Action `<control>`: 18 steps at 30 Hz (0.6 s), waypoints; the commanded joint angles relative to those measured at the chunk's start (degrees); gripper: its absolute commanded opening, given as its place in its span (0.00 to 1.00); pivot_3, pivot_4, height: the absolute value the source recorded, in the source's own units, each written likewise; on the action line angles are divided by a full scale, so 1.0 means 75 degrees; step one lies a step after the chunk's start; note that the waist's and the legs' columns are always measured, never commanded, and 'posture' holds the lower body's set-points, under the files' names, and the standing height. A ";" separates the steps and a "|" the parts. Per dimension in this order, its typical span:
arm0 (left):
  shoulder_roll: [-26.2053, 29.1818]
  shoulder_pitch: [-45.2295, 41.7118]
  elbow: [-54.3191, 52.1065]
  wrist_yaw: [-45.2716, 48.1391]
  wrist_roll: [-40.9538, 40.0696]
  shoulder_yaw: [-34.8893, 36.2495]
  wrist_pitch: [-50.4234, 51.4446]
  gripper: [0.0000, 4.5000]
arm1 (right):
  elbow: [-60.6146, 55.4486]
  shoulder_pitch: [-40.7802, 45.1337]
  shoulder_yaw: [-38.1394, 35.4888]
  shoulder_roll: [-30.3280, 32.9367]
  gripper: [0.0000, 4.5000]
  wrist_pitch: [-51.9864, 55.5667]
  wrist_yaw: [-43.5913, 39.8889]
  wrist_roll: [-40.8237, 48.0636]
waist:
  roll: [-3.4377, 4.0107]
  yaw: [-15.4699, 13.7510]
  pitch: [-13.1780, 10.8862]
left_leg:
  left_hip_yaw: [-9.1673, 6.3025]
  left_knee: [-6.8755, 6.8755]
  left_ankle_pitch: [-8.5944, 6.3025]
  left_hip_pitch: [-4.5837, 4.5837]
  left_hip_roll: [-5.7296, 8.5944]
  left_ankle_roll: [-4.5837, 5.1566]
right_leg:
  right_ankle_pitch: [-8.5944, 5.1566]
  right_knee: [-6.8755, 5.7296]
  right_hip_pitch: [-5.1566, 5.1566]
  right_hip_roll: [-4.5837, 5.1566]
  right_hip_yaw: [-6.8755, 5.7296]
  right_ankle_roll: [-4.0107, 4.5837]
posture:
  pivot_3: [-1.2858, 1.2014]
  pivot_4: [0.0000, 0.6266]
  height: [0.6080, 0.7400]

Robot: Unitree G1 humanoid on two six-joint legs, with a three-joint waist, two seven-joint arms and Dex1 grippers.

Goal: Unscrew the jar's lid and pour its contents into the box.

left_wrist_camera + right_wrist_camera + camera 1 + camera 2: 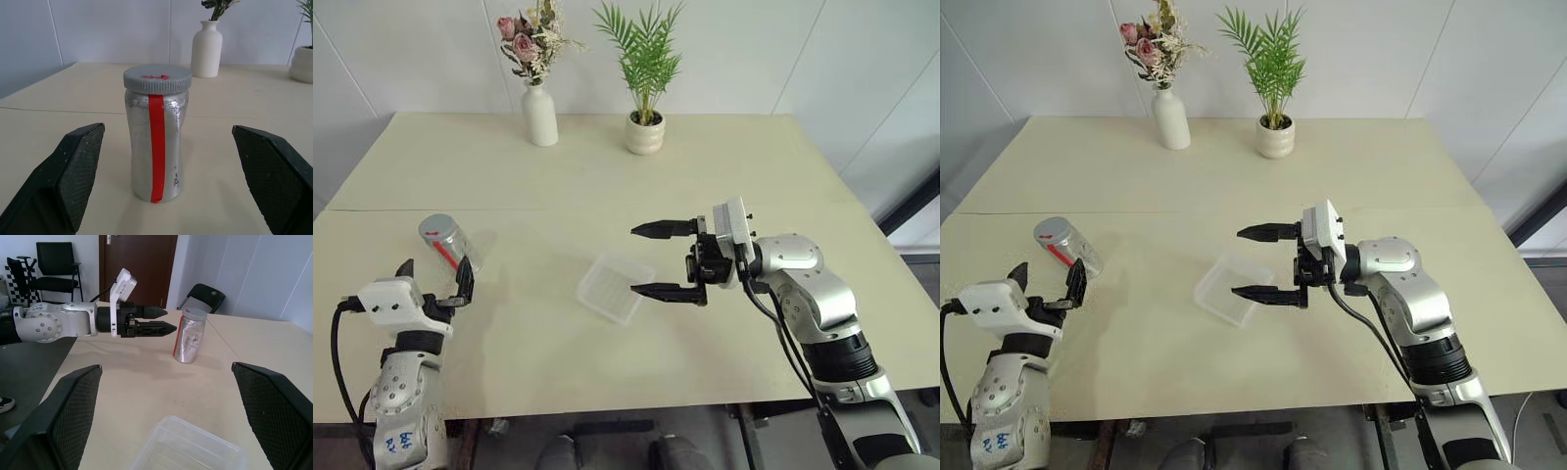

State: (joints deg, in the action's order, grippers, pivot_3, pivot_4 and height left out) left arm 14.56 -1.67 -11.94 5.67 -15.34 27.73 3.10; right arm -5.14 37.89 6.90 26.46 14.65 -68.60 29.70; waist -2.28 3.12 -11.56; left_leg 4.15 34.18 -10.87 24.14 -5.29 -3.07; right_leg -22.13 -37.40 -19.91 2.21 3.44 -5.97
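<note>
Early going here: the jar (pixel 448 241) stood upright at the left of the frame on the surface (pixel 705 186), its grey lid (pixel 157 78) screwed on. The left hand (pixel 434 278) gaped wide just short of it, holding nothing. At centre, the right hand (pixel 661 260) hung wide open and empty over the box (pixel 614 286). Unscrewing and pouring were all left.

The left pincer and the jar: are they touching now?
Apart. In the left wrist view the jar stands between the open left pincer, with bare table either side.
</note>
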 commanded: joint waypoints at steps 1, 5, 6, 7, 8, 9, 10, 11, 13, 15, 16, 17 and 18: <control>0.0304 -0.0371 0.0360 0.0032 0.0134 -0.0034 -0.0180 0.99 | -0.0234 0.0148 -0.0076 -0.0031 1.00 -0.0053 0.0104 -0.0013 | 0.0000 -0.0007 0.0000 | 0.0000 0.0000 0.0001 0.0000 -0.0001 -0.0002 | 0.0000 -0.0001 0.0000 -0.0001 -0.0001 0.0000 | 0.52 0.24 1.00; 0.0469 -0.0817 0.0872 -0.0011 0.0184 -0.0115 -0.0225 0.99 | -0.0281 0.0065 -0.0083 -0.0016 1.00 -0.0067 0.0157 -0.0075 | 0.0000 -0.0010 0.0000 | 0.0010 0.0001 0.0001 -0.0001 0.0002 -0.0004 | 0.0001 -0.0002 0.0000 0.0003 0.0004 -0.0001 | 0.52 0.24 1.00; 0.0493 -0.0905 0.0971 -0.0004 0.0199 -0.0130 -0.0256 0.99 | -0.0291 0.0047 -0.0086 -0.0014 1.00 -0.0071 0.0165 -0.0090 | 0.0000 -0.0010 0.0000 | 0.0010 0.0003 0.0001 0.0000 0.0001 -0.0004 | 0.0001 -0.0002 0.0000 0.0002 0.0003 -0.0001 | 0.52 0.24 1.00; 0.0517 -0.0987 0.1067 -0.0006 0.0223 -0.0141 -0.0278 0.99 | -0.0303 0.0029 -0.0088 -0.0013 1.00 -0.0073 0.0174 -0.0102 | 0.0000 -0.0011 0.0000 | 0.0010 0.0003 0.0001 -0.0001 0.0001 -0.0004 | 0.0001 -0.0002 0.0001 0.0002 0.0004 -0.0002 | 0.52 0.24 1.00; 0.0542 -0.1069 0.1168 -0.0009 0.0240 -0.0153 -0.0287 0.99 | -0.0318 0.0011 -0.0092 -0.0013 1.00 -0.0066 0.0183 -0.0109 | -0.0001 -0.0009 0.0000 | 0.0010 0.0003 0.0001 -0.0001 0.0001 -0.0004 | 0.0001 -0.0003 -0.0001 0.0002 0.0003 -0.0002 | 0.52 0.24 1.00; 0.0571 -0.1190 0.1302 0.0027 0.0205 -0.0170 -0.0274 0.99 | -0.0349 -0.0019 -0.0104 -0.0008 1.00 -0.0059 0.0201 -0.0113 | 0.0000 -0.0004 0.0000 | 0.0010 0.0002 0.0001 0.0000 -0.0001 -0.0004 | 0.0001 -0.0003 -0.0002 0.0000 0.0003 -0.0001 | 0.52 0.24 1.00; 0.0619 -0.1291 0.1427 0.0043 0.0221 -0.0206 -0.0257 0.99 | -0.0384 -0.0053 -0.0119 0.0001 1.00 -0.0051 0.0225 -0.0114 | 0.0000 -0.0013 0.0000 | 0.0011 0.0001 0.0001 0.0000 -0.0002 -0.0005 | 0.0001 -0.0003 -0.0003 0.0000 0.0004 -0.0001 | 0.52 0.24 1.00; 0.0652 -0.1371 0.1531 0.0062 0.0219 -0.0228 -0.0269 0.99 | -0.0416 -0.0083 -0.0130 0.0010 1.00 -0.0052 0.0245 -0.0118 | 0.0000 -0.0016 0.0000 | 0.0011 0.0000 0.0002 0.0000 -0.0002 -0.0006 | 0.0001 -0.0007 -0.0006 -0.0001 0.0003 -0.0001 | 0.52 0.24 1.00; 0.0727 -0.1501 0.1747 0.0026 0.0274 -0.0235 -0.0312 0.99 | -0.0442 -0.0115 -0.0149 0.0010 1.00 -0.0062 0.0293 -0.0134 | 0.0000 -0.0010 0.0000 | 0.0014 0.0000 0.0003 0.0001 -0.0005 -0.0008 | 0.0001 -0.0007 -0.0008 -0.0003 0.0006 -0.0001 | 0.52 0.24 1.00; 0.0774 -0.1606 0.1927 0.0017 0.0296 -0.0221 -0.0370 0.99 | -0.0451 -0.0134 -0.0164 0.0008 1.00 -0.0073 0.0331 -0.0143 | 0.0000 -0.0006 0.0000 | 0.0016 0.0000 0.0003 0.0002 -0.0005 -0.0008 | 0.0000 -0.0007 -0.0009 -0.0003 0.0007 -0.0002 | 0.52 0.24 1.00; 0.0802 -0.1665 0.2015 0.0026 0.0302 -0.0215 -0.0391 0.99 | -0.0475 -0.0154 -0.0170 0.0006 1.00 -0.0075 0.0361 -0.0149 | 0.0000 -0.0002 0.0000 | 0.0019 0.0000 0.0003 0.0001 -0.0005 -0.0008 | 0.0000 -0.0007 -0.0010 -0.0003 0.0008 -0.0002 | 0.52 0.24 1.00; 0.0815 -0.1722 0.2087 0.0038 0.0303 -0.0224 -0.0423 0.99 | -0.0480 -0.0168 -0.0177 0.0004 1.00 -0.0081 0.0380 -0.0153 | -0.0001 -0.0005 0.0000 | 0.0020 0.0000 0.0003 0.0001 -0.0005 -0.0008 | 0.0000 -0.0008 -0.0011 -0.0003 0.0010 -0.0002 | 0.52 0.24 1.00; 0.0839 -0.1768 0.2146 0.0063 0.0308 -0.0241 -0.0438 0.99 | -0.0501 -0.0188 -0.0180 0.0001 1.00 -0.0084 0.0406 -0.0158 | 0.0000 -0.0012 0.0000 | 0.0020 0.0000 0.0003 0.0002 -0.0006 -0.0008 | 0.0000 -0.0008 -0.0012 -0.0003 0.0009 -0.0002 | 0.52 0.24 1.00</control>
State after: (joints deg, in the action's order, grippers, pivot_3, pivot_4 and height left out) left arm 19.48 -13.84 4.40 5.94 -13.33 25.80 1.45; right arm -6.56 36.72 6.66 26.26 14.80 -65.95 28.14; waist -2.29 3.03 -11.56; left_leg 4.30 34.18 -10.85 24.15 -5.34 -3.13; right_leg -22.12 -37.47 -20.00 2.18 3.51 -5.99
